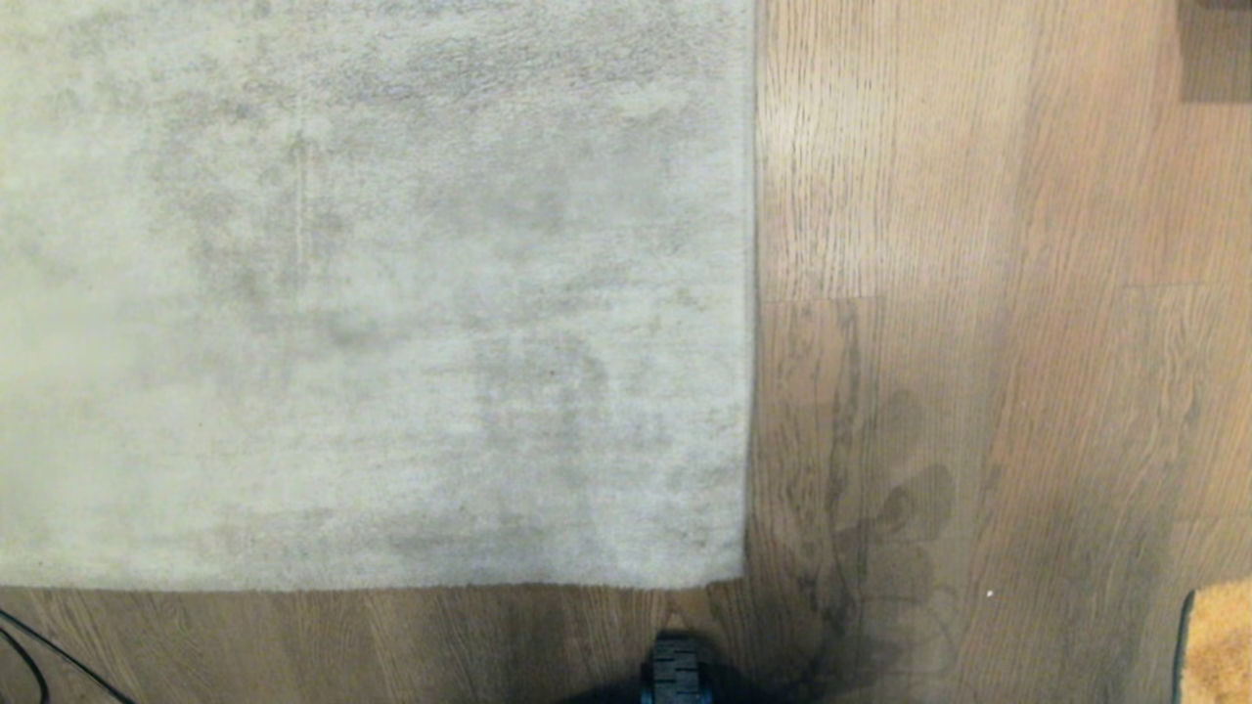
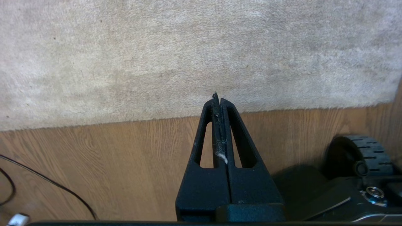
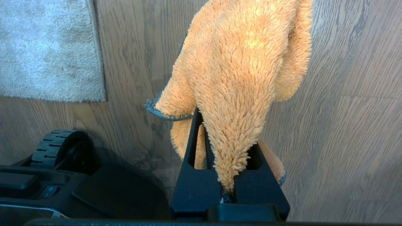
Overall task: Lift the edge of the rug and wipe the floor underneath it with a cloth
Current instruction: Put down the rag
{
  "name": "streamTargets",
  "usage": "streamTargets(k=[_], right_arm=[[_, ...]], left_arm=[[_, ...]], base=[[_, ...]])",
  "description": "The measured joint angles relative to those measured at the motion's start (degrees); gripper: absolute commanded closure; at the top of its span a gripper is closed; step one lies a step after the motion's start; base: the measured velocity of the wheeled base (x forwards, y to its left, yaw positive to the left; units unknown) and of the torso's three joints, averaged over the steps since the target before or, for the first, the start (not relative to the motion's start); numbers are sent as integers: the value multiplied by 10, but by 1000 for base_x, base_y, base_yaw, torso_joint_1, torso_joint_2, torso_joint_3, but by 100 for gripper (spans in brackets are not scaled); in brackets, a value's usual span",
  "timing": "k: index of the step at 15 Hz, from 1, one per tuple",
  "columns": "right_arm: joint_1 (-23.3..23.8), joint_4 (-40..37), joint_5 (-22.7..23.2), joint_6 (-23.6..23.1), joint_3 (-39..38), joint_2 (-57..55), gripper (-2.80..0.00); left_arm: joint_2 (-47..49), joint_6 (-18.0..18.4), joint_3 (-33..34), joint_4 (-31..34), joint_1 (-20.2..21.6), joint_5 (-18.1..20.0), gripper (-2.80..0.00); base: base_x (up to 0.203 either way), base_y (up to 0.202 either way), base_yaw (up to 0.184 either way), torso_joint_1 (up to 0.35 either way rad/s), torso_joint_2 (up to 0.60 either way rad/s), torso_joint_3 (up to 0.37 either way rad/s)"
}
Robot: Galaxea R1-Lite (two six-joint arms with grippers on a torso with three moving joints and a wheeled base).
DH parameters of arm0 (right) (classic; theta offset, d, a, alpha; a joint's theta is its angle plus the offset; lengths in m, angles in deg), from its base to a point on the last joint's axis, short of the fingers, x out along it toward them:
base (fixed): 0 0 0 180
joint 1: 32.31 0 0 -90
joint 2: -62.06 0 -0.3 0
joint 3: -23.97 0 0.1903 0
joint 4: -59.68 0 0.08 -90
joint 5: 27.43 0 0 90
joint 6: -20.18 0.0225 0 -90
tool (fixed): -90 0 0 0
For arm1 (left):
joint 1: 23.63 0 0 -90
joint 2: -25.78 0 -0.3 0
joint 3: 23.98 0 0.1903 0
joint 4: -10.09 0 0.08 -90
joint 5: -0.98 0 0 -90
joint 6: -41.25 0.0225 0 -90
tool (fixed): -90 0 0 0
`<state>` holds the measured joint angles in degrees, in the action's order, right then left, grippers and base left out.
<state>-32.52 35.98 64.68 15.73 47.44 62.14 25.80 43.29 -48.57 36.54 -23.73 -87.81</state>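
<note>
A: Where is the rug edge [image 1: 751, 293] found?
B: It is laid flat on the wood-grain floor [image 1: 978, 293], corner near the base wheel [image 1: 675, 670].
A: And the fingers?
B: The orange cloth [image 3: 238, 78] is pinched by the right gripper [image 3: 230, 138]; the left gripper [image 2: 218, 100] is closed, empty, above the rug border.

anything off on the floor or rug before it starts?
A dark smear marks the floor just right of the rug edge near its corner. White lint clings between the shut left gripper jaws. The rug lies flat.
</note>
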Motion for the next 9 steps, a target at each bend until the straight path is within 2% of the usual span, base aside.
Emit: streamTargets(k=[9], right_arm=[[0,0,0,0,0,0,0]], left_arm=[[0,-7,0,0,0,-6,0]], base=[[0,0,0,0,0,0]])
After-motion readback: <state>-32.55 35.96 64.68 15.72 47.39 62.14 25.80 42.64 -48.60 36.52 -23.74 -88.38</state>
